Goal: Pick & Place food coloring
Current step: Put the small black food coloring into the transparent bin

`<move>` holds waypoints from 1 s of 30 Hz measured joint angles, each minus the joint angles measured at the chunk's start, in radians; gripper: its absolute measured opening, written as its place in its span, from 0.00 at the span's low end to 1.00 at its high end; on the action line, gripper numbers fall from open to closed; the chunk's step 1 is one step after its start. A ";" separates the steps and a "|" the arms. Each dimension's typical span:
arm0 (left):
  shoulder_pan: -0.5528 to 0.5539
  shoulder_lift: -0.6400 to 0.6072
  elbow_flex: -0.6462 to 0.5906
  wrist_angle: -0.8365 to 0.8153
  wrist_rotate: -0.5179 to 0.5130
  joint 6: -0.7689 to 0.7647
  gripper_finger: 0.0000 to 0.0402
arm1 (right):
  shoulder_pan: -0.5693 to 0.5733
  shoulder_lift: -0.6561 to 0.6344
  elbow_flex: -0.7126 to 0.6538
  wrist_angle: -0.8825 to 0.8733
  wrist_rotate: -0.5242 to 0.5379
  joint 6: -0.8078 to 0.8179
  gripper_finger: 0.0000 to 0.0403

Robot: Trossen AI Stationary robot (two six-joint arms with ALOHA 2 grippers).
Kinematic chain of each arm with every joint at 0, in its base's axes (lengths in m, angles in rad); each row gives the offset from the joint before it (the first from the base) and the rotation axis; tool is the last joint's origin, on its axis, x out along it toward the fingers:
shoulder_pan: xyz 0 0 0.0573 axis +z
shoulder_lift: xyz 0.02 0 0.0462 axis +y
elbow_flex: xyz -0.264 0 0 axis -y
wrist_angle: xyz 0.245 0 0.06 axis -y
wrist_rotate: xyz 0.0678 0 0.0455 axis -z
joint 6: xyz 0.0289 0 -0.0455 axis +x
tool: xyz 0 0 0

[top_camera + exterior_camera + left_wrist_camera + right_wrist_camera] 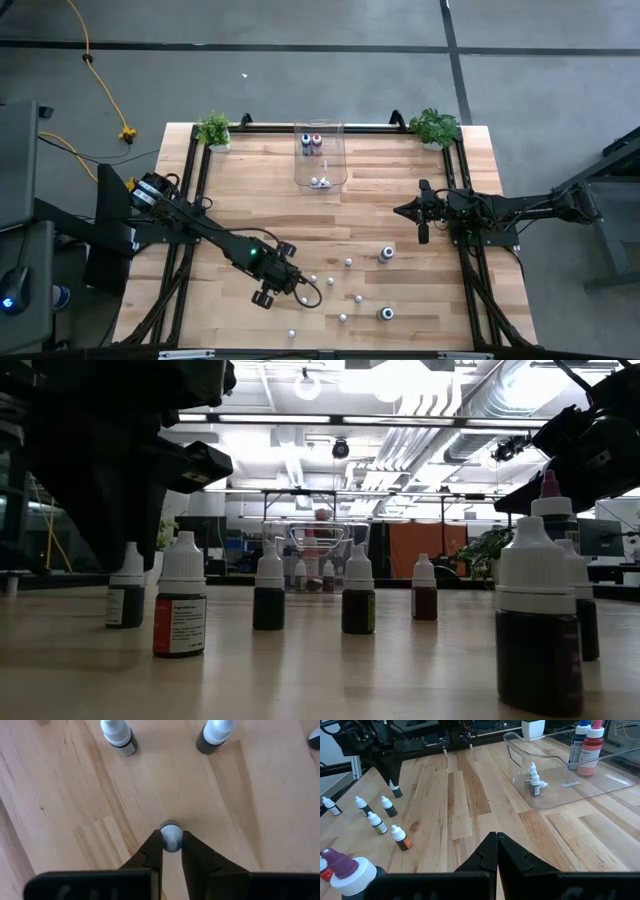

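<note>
High view first, starting at my left: my left gripper [297, 287] is down among the scattered food coloring bottles [345, 291] at the near part of the worktop [400, 200]. My left wrist view shows why it sits so low: the jaws have pinched in on one small bottle [171, 836], gripping it just under its grey cap, so I judge this is the grasp before the lift. Two more bottles stand just beyond it, well clear of my fingers [150, 851].

Moving toward the middle, the clear plastic bin [319, 175] waits at the far edge, already holding a few small bottles and two larger ones with blue and red bodies. I take it as the drop-off, since loose bottles lie on bare wood and sorted ones sit inside.

On my right, my right gripper [497, 851] hangs above the worktop, jaws closed on nothing, waiting off to the side.

Low view shows a red-labelled bottle [180, 599] with printed lines, but I cannot read the writing, and no brand is legible.
</note>
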 joint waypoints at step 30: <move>0.384 -0.006 0.280 -0.076 0.118 -0.578 0.08 | 0.000 0.000 0.000 0.000 0.000 0.000 0.00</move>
